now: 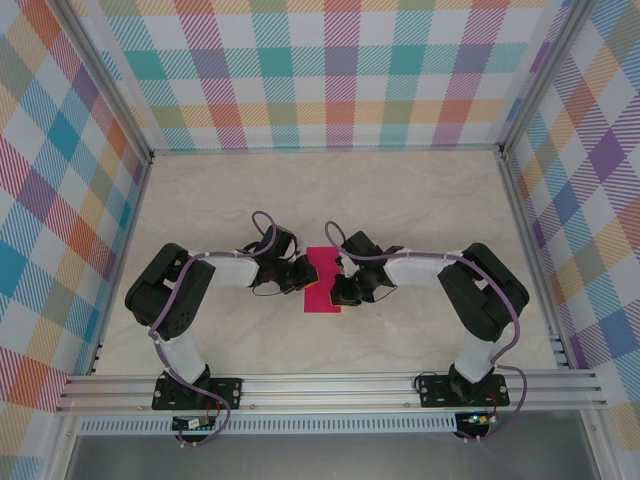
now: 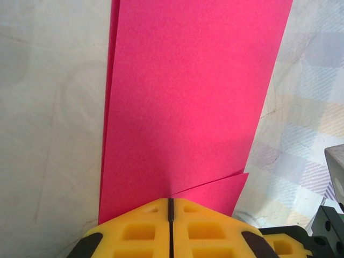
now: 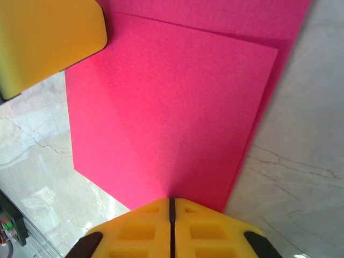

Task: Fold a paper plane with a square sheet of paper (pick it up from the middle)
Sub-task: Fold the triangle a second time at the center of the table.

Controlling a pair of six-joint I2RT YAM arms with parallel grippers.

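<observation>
Top external view: a thin, matte magenta-pink paper sheet (image 1: 322, 282) lies on the middle of a pale marble-patterned tabletop (image 1: 400, 200). It is folded into an upright narrow oblong with a stepped outline. It sits between two black robot arms, and the left gripper (image 1: 300, 280) and the right gripper (image 1: 345, 285) cover its side edges, so its full outline is hard to make out. Pastel checked fabric walls (image 1: 340, 70) surround the table.

Left wrist view: the paper (image 2: 188, 107) runs away from the camera as a long, smooth band and is cut off at the top. A second layer peeks out along its left edge, and a slanting flap edge shows at the lower right. The left gripper's (image 2: 170, 207) yellow moulded fingers are clenched together, with their tips at the paper's near edge. Whether any paper is caught between them cannot be told.

Right wrist view: the paper (image 3: 177, 118) shows a crisp-cornered upper layer lying on a wider lower layer. The right gripper (image 3: 171, 207) is also clenched tight, with its tips on the near edge of the paper. A blurred yellow finger of the other gripper hides the top left corner of this view.
</observation>
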